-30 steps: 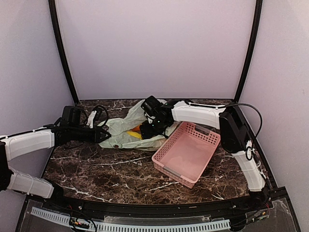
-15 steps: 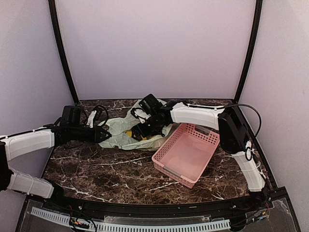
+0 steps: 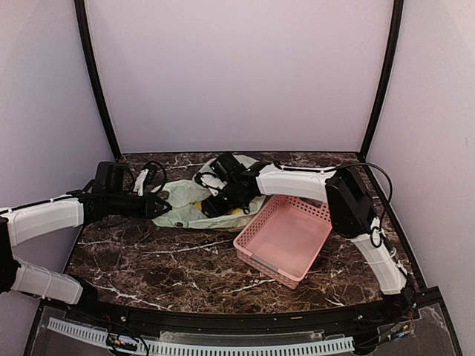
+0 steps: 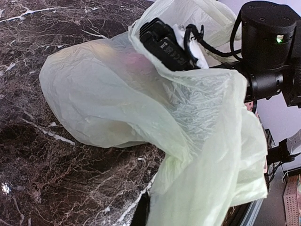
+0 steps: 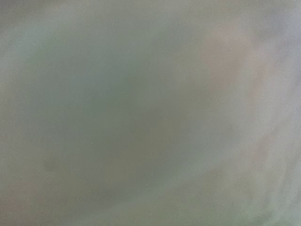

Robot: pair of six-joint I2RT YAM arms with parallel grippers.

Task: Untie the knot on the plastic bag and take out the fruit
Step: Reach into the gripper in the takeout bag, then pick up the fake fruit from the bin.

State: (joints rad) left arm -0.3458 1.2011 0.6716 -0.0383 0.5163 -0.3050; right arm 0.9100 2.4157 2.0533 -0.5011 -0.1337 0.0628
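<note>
Plastic bag (image 3: 184, 202) stretched left-to-right, left end clamped in closed left gripper (image 3: 163, 207); right gripper (image 3: 210, 207) inside bag mouth from right, nearer arm, jaws buried, state impossible to tell.

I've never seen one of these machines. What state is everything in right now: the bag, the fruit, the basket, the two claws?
plastic bag: mouth open, lying crumpled on the table.
knot: none to be seen.
fruit: inside the bag, only a yellow bit shows.
pink basket: empty, beside the bag.
left gripper: shut on the bag's edge.
right gripper: tucked inside the bag; open or shut cannot be told.
</note>
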